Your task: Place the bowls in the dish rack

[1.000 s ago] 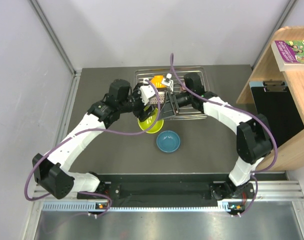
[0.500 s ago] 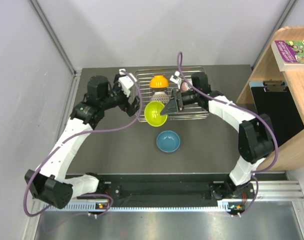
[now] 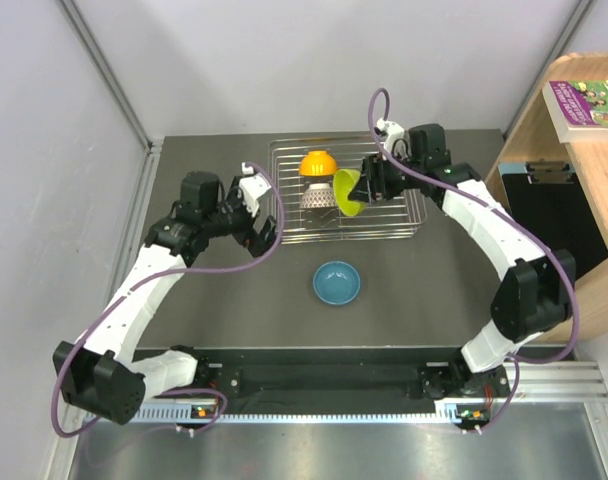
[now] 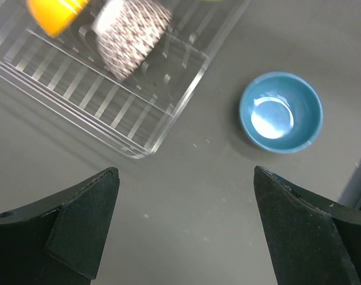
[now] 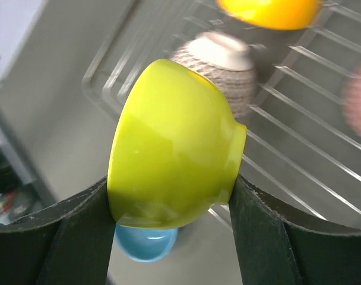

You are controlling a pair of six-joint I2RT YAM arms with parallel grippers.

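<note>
The wire dish rack point(image 3: 394, 226) stands at the back of the table. An orange bowl point(image 3: 316, 162) and a black-and-white mosaic bowl point(image 3: 317, 200) sit upside down in its left part. My right gripper point(image 3: 362, 188) is shut on the lime green bowl point(image 3: 349, 193), holding it tipped on its side above the rack's middle. In the right wrist view, both fingers press the lime bowl point(image 5: 171, 148), and a blurred pinkish bowl point(image 5: 358, 98) lies on the rack point(image 5: 299, 119). The blue bowl point(image 3: 337, 283) stands upright on the table before the rack. My left gripper point(image 3: 262, 236) is open and empty, left of the rack's front corner.
A wooden shelf point(image 3: 574, 180) with a book point(image 3: 589, 100) on top stands at the right edge, beside the right arm. Grey walls close the back and left. In the left wrist view, the blue bowl point(image 4: 280, 113) lies beyond the right finger, past the rack's corner point(image 4: 139, 151).
My left gripper drew back leftward from the rack and opened wide. The right gripper carried the lime green bowl from the rack's front edge over the rack and tipped it sideways.
</note>
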